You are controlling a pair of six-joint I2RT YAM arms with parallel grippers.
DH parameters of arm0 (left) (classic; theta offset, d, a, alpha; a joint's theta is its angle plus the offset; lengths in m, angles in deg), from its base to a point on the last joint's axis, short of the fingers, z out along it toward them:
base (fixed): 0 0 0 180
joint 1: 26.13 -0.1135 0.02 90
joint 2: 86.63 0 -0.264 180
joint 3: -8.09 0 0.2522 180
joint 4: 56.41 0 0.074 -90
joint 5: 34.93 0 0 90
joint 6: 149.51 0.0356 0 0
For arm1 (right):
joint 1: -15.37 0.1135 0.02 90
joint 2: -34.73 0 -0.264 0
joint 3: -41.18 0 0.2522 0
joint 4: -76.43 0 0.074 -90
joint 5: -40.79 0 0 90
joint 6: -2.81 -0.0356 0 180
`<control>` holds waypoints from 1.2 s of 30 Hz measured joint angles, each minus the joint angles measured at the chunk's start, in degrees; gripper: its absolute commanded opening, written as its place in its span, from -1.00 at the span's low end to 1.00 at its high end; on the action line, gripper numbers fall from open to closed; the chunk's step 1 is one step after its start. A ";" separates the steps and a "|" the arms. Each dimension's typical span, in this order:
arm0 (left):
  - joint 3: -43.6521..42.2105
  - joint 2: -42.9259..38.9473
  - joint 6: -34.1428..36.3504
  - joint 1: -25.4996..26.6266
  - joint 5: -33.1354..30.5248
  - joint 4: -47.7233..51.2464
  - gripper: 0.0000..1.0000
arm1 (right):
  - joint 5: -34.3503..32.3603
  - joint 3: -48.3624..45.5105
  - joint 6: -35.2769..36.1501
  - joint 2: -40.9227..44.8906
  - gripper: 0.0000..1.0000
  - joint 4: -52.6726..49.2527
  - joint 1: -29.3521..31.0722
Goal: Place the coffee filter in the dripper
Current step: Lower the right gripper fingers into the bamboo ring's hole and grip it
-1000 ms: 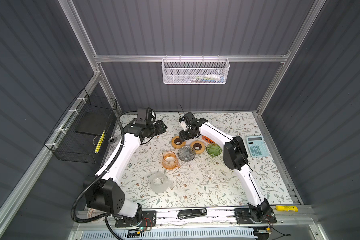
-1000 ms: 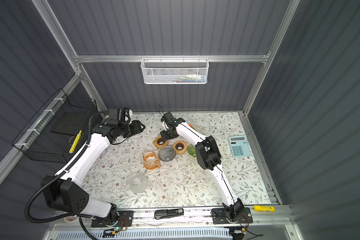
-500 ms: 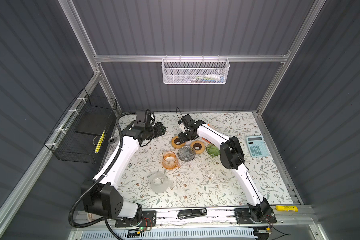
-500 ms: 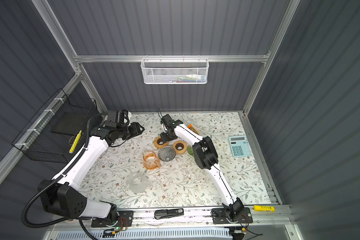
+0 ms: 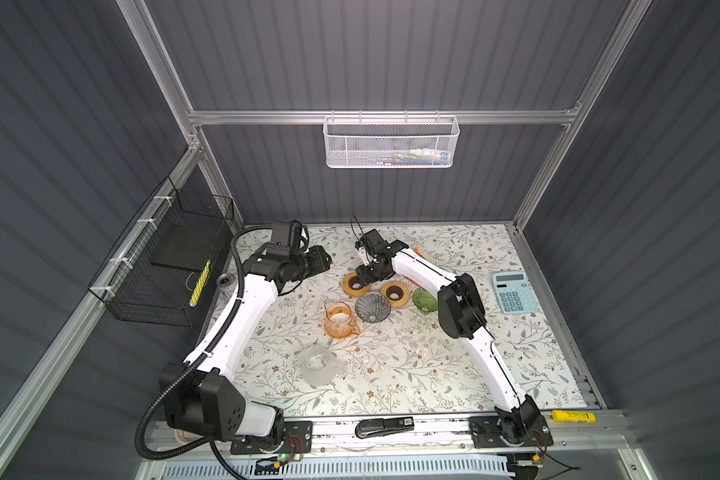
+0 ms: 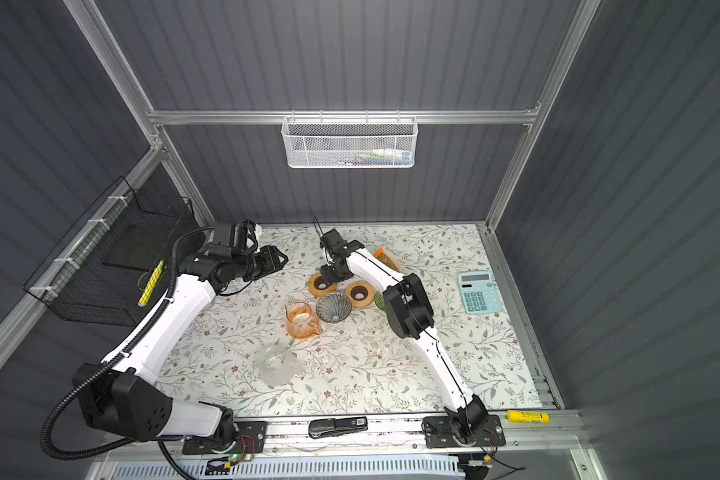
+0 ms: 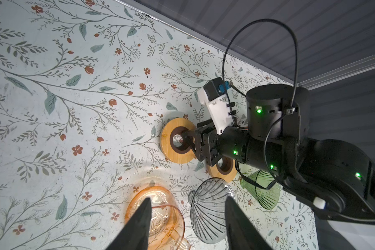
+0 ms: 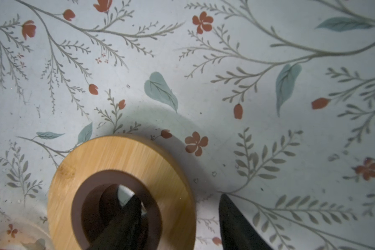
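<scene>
A: Right side, quick.
B: Right gripper (image 8: 179, 198) is down at the wooden ring (image 8: 117, 155). The jaws are apart and straddle the ring's wall. One finger is in the hole, the other is outside the rim with a gap to the wood. Not clamped on it.
A: Left?
B: Left gripper (image 7: 188, 199) hangs above the tabletop (image 5: 391, 374), far-left side. Jaws released, nothing between them.
A: Dripper?
B: Grey dripper (image 5: 373, 306) is on the tabletop between the orange pitcher (image 5: 341, 322) and a second wooden ring (image 7: 219, 176), just beside both. Green dripper (image 5: 425, 300) sits on that ring's other side, next to the right arm.
A: Coffee filter?
B: Cannot tell. A tan thing (image 6: 388, 259) shows half hidden behind the right arm, too small to name.
A: Rest?
B: Clear pitcher (image 5: 319, 365) is nearer the front, apart from the others.
</scene>
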 measured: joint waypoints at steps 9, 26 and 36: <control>0.00 0.00 0.07 0.00 -0.52 0.00 0.10 | -0.13 0.63 0.09 -0.52 0.09 -0.76 0.59; -0.24 -1.20 0.07 0.00 -1.14 0.63 0.10 | -1.33 0.85 0.57 -0.52 -0.34 -0.81 1.14; -0.26 -1.77 0.07 0.00 -1.46 0.90 0.11 | -1.84 1.05 0.39 -0.39 -0.54 -1.20 1.18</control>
